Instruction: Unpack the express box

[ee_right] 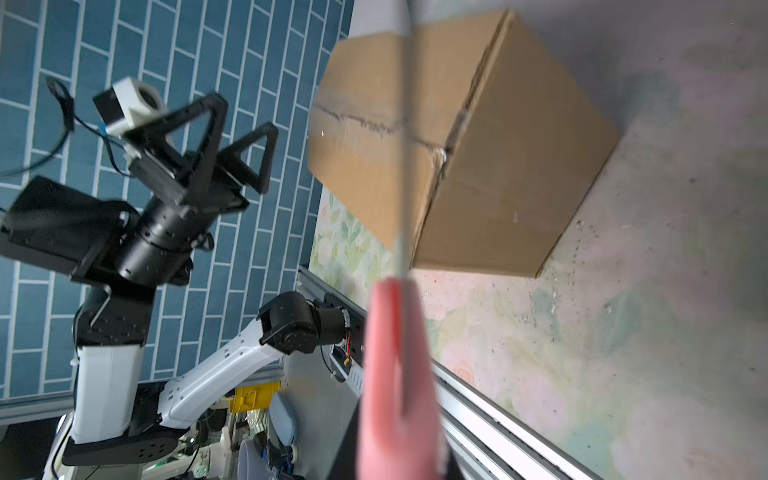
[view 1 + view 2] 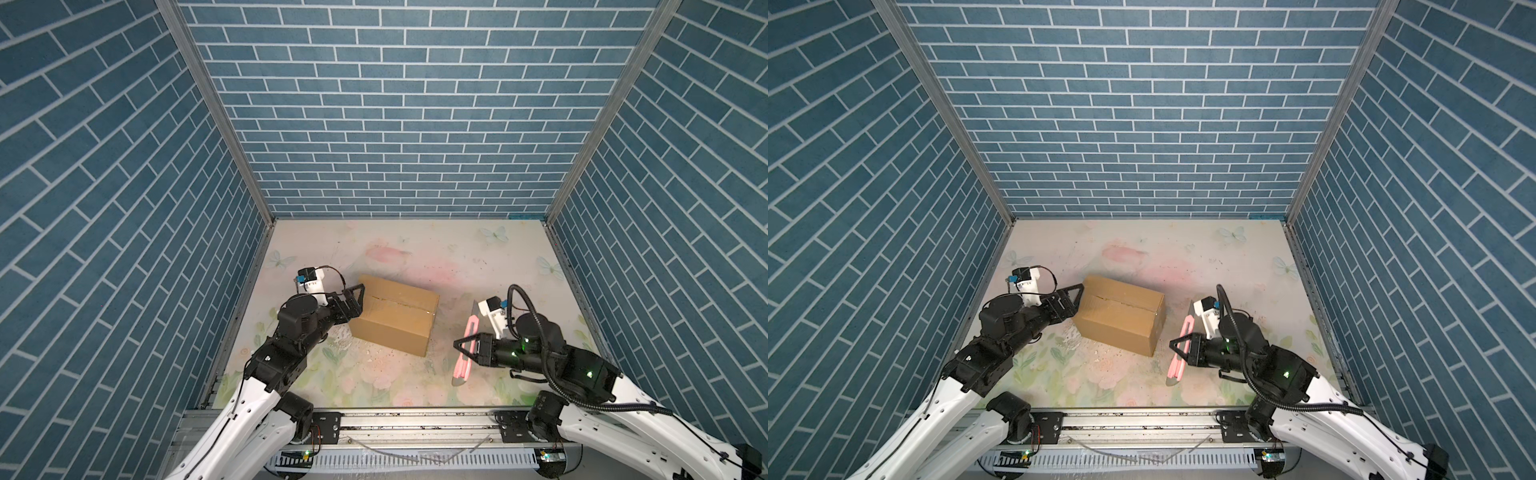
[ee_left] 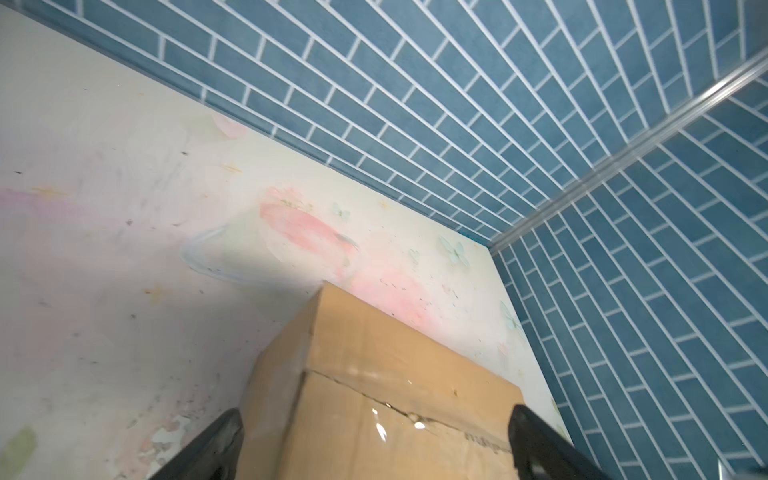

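The express box, a plain brown carton with a taped, cracked lengthwise seam, lies mid-table in both top views. My left gripper is open, its two fingers in the air above and to the left of the box's left end, clear of it. The right wrist view shows this left gripper open beside the box. My right gripper is shut on a pink knife. The knife hangs right of the box and apart from it, its grey blade extended.
The floral table is enclosed by blue brick walls on three sides. A metal rail runs along the front edge. Cardboard crumbs lie scattered on the table just in front of the box.
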Controlling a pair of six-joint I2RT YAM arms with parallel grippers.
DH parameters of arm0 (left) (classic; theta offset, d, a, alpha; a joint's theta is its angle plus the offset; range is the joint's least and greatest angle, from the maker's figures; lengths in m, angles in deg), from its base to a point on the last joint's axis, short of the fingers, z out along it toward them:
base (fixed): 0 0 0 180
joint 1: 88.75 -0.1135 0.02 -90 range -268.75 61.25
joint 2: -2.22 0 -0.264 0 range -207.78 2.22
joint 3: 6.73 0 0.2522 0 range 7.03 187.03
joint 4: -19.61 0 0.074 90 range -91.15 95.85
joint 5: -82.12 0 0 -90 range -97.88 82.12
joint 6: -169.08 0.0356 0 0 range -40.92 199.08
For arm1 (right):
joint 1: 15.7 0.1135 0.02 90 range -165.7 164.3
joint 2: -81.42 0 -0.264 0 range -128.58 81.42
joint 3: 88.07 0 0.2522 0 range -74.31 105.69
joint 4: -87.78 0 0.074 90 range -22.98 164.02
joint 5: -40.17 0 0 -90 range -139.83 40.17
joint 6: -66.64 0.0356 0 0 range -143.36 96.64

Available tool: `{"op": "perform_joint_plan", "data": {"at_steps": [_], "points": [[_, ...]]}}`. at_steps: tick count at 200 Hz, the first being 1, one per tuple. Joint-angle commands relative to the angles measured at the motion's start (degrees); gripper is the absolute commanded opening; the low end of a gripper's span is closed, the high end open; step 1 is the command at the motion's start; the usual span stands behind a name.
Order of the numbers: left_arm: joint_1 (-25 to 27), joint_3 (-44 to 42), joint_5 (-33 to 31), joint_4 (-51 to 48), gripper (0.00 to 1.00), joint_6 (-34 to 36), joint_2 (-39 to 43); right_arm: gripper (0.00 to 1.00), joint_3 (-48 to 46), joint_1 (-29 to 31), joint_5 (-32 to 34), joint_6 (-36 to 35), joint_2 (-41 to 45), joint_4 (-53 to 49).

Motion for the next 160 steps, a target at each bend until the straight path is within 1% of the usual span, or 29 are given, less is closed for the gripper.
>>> {"op": "perform_joint_plan", "data": {"at_steps": [1, 13, 22, 59, 65, 79, 112, 130, 160], "points": [[8.90, 3.25, -6.07, -5.63, 1.00, -2.03, -2.15, 0.00, 6.62, -3.28, -3.16, -10.65, -5.28, -9.70], [12.96, 4.99, -6.79, -4.76, 0.99, -1.92, -5.06, 0.00, 10.39, -5.33, -4.92, -13.17, -8.62, -9.38], [15.08, 6.99, -6.07, -3.27, 0.96, -1.83, -7.50, 0.00, 13.43, -6.47, -5.95, -14.81, -11.17, -9.25], [19.35, 9.47, 0.44, 9.10, 0.82, -0.23, -16.18, 0.00, 22.79, -9.91, -10.72, -18.21, -20.92, -6.16], [19.51, 9.40, 1.53, 11.34, 0.78, -0.09, -17.00, 0.00, 23.78, -10.29, -11.49, -18.32, -22.30, -5.37], [19.73, 9.47, 2.67, 14.22, 0.65, 0.01, -18.77, 0.00, 25.88, -10.97, -12.68, -18.24, -25.14, -4.14], [19.70, 10.94, 3.34, 15.01, 0.38, 0.50, -21.64, 0.00, 29.85, -11.81, -12.73, -18.10, -29.69, -2.64], [19.68, 12.62, 4.18, 14.96, 0.31, 0.35, -24.26, 0.00, 31.70, -11.92, -12.30, -18.24, -31.88, -2.44], [19.96, 15.00, 5.19, 14.92, 0.28, -0.18, -29.03, 0.00, 33.85, -12.02, -11.41, -18.15, -35.07, -1.95]]}}
